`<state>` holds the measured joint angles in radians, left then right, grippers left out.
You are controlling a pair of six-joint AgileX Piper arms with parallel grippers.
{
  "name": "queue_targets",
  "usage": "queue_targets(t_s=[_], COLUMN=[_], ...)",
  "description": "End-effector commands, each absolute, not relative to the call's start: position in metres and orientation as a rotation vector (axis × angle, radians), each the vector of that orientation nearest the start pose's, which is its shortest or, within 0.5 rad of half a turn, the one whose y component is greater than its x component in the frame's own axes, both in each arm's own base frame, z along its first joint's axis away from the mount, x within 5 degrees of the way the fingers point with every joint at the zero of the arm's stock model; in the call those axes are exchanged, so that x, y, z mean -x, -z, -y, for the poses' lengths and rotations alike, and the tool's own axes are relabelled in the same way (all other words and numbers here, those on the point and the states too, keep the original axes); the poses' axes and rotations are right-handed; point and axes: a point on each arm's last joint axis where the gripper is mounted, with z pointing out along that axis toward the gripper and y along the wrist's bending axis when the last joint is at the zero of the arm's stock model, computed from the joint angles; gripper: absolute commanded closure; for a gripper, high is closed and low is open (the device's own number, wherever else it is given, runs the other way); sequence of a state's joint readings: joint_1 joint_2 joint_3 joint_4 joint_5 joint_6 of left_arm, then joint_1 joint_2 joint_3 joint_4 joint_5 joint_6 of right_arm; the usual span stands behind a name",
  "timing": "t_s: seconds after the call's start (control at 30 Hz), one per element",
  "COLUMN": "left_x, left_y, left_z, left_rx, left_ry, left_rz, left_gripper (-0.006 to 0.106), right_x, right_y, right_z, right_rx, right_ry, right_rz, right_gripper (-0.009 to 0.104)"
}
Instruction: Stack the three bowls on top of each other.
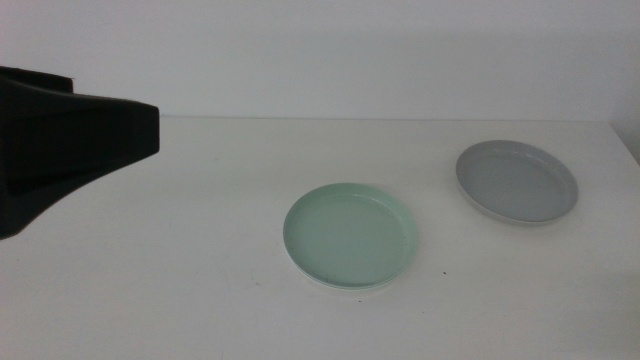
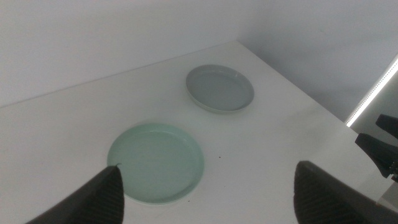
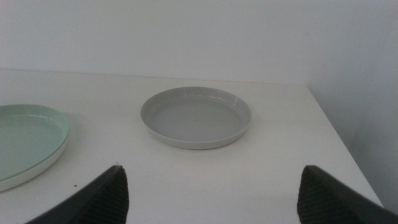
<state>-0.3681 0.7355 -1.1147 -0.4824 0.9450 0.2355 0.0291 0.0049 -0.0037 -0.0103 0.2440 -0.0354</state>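
Observation:
A mint green bowl (image 1: 350,235) lies upright near the middle of the table. A paler band runs under its near rim (image 3: 25,173); I cannot tell whether another bowl lies beneath it. A grey bowl (image 1: 517,181) sits apart at the back right. My left gripper (image 2: 211,199) hovers open above the table, short of the mint green bowl (image 2: 155,162), with the grey bowl (image 2: 220,88) farther off. The left arm's dark body (image 1: 70,150) fills the left edge of the middle view. My right gripper (image 3: 214,199) is open and empty, facing the grey bowl (image 3: 196,116).
The white table (image 1: 180,290) ends at a plain white wall (image 1: 320,50) behind. Its right edge (image 3: 336,143) runs close beyond the grey bowl. A dark part (image 2: 380,144) and a bright strip (image 2: 373,93) show off the table's right side in the left wrist view.

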Motion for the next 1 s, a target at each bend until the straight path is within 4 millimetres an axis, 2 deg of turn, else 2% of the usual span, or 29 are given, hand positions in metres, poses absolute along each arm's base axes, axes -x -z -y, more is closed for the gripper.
queue_targets(t_s=[0.0, 0.17, 0.27, 0.37, 0.43, 0.5, 0.6, 0.67, 0.8, 0.97], left_x=[-0.087, -0.088, -0.088, -0.089, -0.089, -0.089, -0.089, -0.09, -0.09, -0.09], left_y=[-0.438, -0.44, -0.44, -0.44, -0.44, -0.44, -0.441, -0.441, -0.441, -0.441], left_z=[0.07, 0.07, 0.07, 0.07, 0.07, 0.07, 0.07, 0.07, 0.07, 0.07], left_rx=[-0.552, -0.541, -0.541, -0.541, -0.54, -0.539, -0.537, -0.531, -0.53, -0.53], left_ry=[0.669, 0.659, 0.659, 0.659, 0.659, 0.658, 0.658, 0.657, 0.657, 0.657], left_rz=[-1.94, -1.917, -1.917, -1.919, -1.918, -1.915, -1.912, -1.904, -1.902, -1.902], left_gripper=[0.007, 0.007, 0.007, 0.007, 0.007, 0.007, 0.007, 0.007, 0.007, 0.007], right_x=[-0.055, -0.056, -0.056, -0.06, -0.069, -0.083, -0.106, -0.121, -0.154, -0.182], right_y=[-0.192, -0.197, -0.199, -0.225, -0.247, -0.273, -0.302, -0.32, -0.335, -0.322], right_z=[-0.001, -0.001, -0.001, -0.001, -0.001, -0.001, -0.001, -0.001, -0.002, -0.003], right_rx=[0.068, 0.076, -0.049, -0.118, -0.153, -0.19, -0.217, -0.226, -0.233, -0.247], right_ry=[0.034, 0.041, -0.079, -0.131, -0.144, -0.147, -0.11, -0.097, -0.092, -0.089], right_rz=[-1.72, -1.66, -1.647, -1.672, -1.775, -1.941, -2.207, -2.29, -2.348, -2.457], right_gripper=[0.003, 0.003, 0.003, 0.003, 0.003, 0.003, 0.003, 0.003, 0.003, 0.003])
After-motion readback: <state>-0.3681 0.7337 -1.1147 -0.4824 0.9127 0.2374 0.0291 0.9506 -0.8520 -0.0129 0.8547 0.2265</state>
